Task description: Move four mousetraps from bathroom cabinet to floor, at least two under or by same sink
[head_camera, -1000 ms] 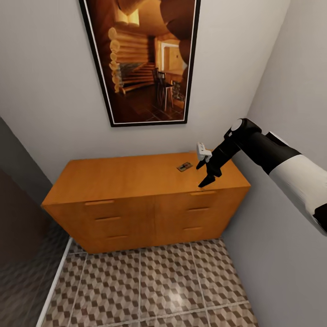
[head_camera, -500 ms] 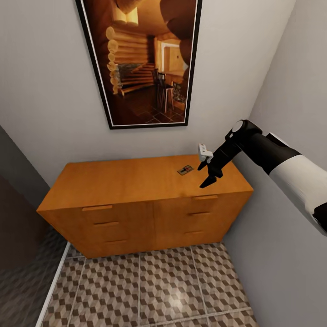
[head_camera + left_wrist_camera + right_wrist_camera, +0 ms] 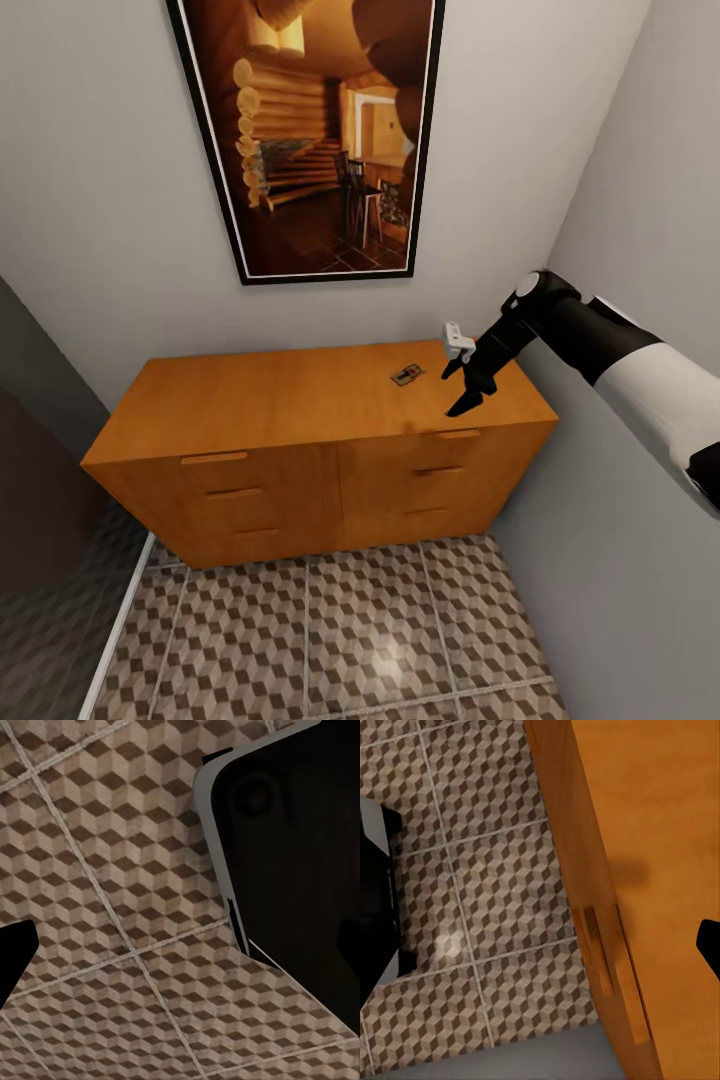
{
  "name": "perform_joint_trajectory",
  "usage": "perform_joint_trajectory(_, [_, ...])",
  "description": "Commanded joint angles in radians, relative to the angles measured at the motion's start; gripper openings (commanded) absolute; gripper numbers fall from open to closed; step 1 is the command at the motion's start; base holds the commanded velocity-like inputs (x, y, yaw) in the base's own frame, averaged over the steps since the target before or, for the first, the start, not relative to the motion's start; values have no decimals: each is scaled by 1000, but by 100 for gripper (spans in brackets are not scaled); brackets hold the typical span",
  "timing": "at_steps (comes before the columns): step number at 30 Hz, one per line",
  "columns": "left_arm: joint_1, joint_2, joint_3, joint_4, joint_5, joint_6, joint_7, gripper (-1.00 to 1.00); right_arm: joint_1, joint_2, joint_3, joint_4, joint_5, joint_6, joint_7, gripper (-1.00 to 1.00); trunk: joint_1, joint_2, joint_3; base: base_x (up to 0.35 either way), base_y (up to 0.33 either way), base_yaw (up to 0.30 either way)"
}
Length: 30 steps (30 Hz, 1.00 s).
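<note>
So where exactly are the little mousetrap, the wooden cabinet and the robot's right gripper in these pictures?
mousetrap point(image 3: 406, 374), head view, the middle of its small flat board.
cabinet point(image 3: 270, 395), head view, a bare part of its top.
right gripper point(image 3: 468, 388), head view, midway between its dark fingertips, above the cabinet's right end.

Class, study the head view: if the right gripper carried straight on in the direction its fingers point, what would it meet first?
Most likely the cabinet top: the right gripper points down over its right front corner, apart from the mousetrap further back. Depth is unclear, so it might just clear the front edge.
</note>
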Motion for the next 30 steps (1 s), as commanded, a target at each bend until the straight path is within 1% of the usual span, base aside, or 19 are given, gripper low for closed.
perform_joint_trajectory(1, [0, 0, -8, 0, 4, -2, 2, 100, -1, -2, 2, 7, 2, 1, 0, 100, 0, -2, -2, 0, 0, 0])
perform_joint_trajectory(8, [2, 0, -8, 0, 4, -1, 0, 100, -1, -24, 1, 26, 2, -15, -6, 100, 0, -2, -2, 0, 0, 0])
perform_joint_trajectory(22, [7, -2, -9, 0, 4, -1, -2, 100, -1, -67, 0, 28, 5, -23, -8, 100, 0, -2, -2, 0, 0, 0])
perform_joint_trajectory(30, [9, -3, -10, 0, 4, -1, -3, 100, -1, -73, 0, 28, 24, -49, -9, 100, 0, -2, -2, 32, 0, 0])
